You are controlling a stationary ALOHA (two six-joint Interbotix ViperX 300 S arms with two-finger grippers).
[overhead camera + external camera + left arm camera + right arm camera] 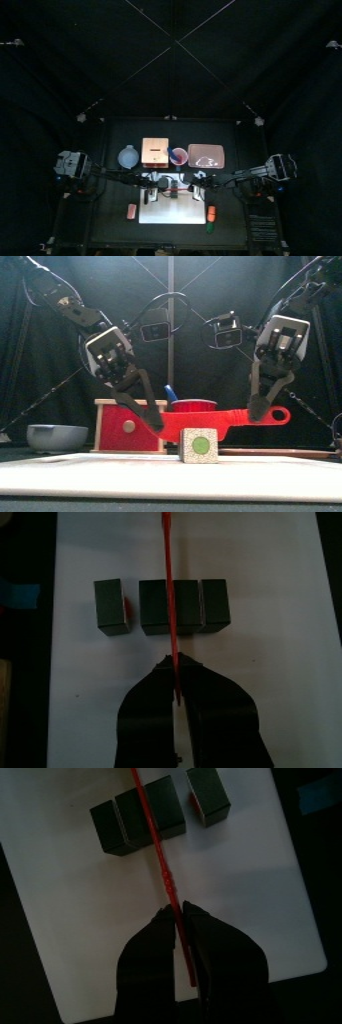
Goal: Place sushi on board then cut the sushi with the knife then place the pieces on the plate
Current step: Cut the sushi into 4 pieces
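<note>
l gripper [171, 662] & r gripper [181, 913] each clamp an end of the red knife [221, 419], blade across the sushi roll [185, 607] on the white board [80, 662]; if off-seam, pressing prob shoves or tips blocks.

Seen from above, a pale wooden box with a red drawer front [155, 152] sits at 12 o'clock on the table [107, 228]. A blue-grey bowl [128, 156] is just beside the box, at its 9 o'clock. A red cup [179, 156] stands at the box's 3 o'clock and holds a blue toy knife [171, 393]. One small red toy food [132, 210] lies at the table's 8 o'clock, another toy food [211, 213] at its 4 o'clock.
</note>
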